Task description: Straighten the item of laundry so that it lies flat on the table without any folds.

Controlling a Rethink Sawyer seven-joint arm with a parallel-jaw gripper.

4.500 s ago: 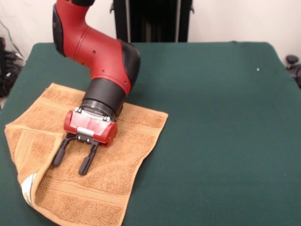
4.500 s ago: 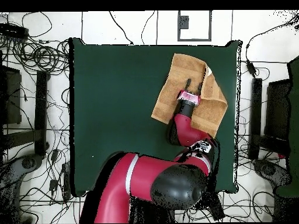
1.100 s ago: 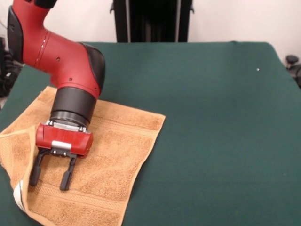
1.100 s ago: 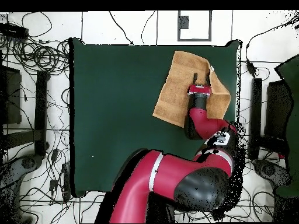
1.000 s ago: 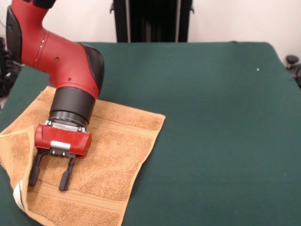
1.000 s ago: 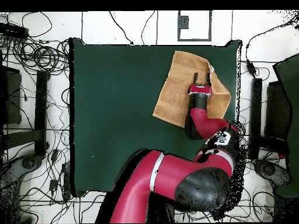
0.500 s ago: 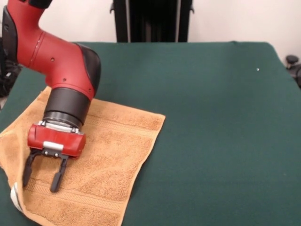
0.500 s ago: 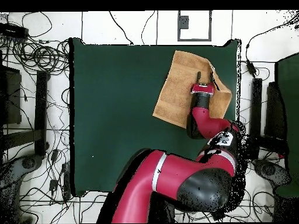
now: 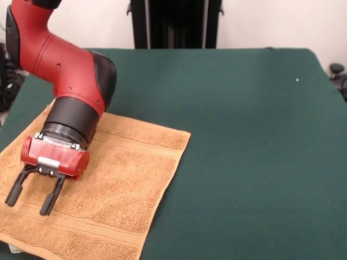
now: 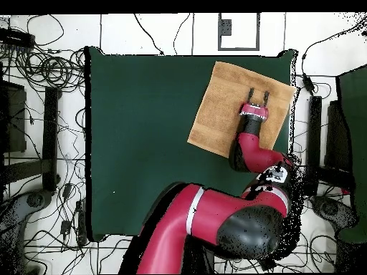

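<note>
The orange-tan item of laundry [image 9: 124, 173] lies spread out at the left of the green table [image 9: 244, 135], with ribbed bands along two edges. Its left part runs to the picture's edge, and no fold shows on it. A bit of white tag [image 9: 13, 249] peeks out at its near left edge. My gripper [image 9: 27, 207] is open above the towel's left part, with nothing between its fingers. In the overhead view the towel [image 10: 218, 107] sits at the table's [image 10: 143, 129] upper right, one corner at the table's right edge, and the gripper [image 10: 258, 93] stands over its right half.
A black stand [image 9: 173, 21] rises behind the table's far edge. A tiny white speck [image 9: 297, 80] lies at the far right. Cables [image 10: 43, 68] and dark equipment surround the table on the floor. My red arm [image 10: 215, 222] crosses the table's lower right edge.
The flap folded over the towel's left edge has opened out flat. My open gripper moved further left in the front view, toward the towel's outer edge.
</note>
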